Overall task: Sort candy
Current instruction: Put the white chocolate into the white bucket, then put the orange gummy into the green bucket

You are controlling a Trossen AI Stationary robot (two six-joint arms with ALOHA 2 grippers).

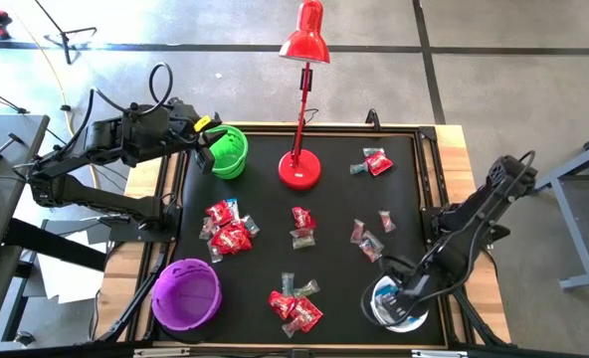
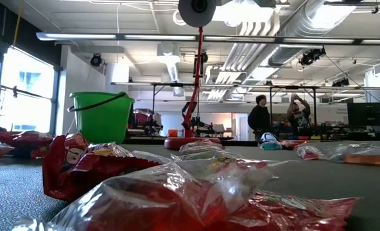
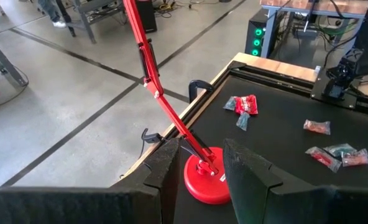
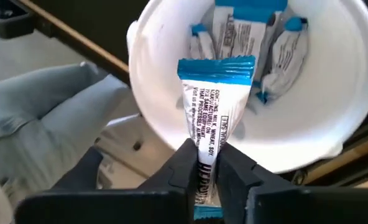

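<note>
My right gripper (image 4: pixel 204 168) hangs over the white bowl (image 4: pixel 333 93) at the table's near right corner (image 1: pixel 399 303), shut on a blue-and-white candy (image 4: pixel 212 106). Several blue-and-white candies (image 4: pixel 277 43) lie inside that bowl. Red and greyish candies lie in loose groups on the black mat (image 1: pixel 227 227) (image 1: pixel 294 303) (image 1: pixel 377 161) (image 1: pixel 367 241). My left gripper (image 1: pixel 203 144) waits open at the far left beside the green bowl (image 1: pixel 230 151), with nothing between its fingers (image 3: pixel 165 162). My right gripper pinches the blue-and-white candy between its two fingers, by one end of the wrapper (image 4: pixel 202 155). The fingers come from above, pointing steeply down. The candy reaches out below the fingertips, and its free blue crimped end (image 4: pixel 216 67) points into the white bowl.
A red desk lamp stands on its base (image 1: pixel 299 169) at the far middle of the mat, its arm leaning back over the table edge. A purple bowl (image 1: pixel 186 294) sits at the near left corner. People stand in the room far behind the table (image 2: pixel 260 119).
</note>
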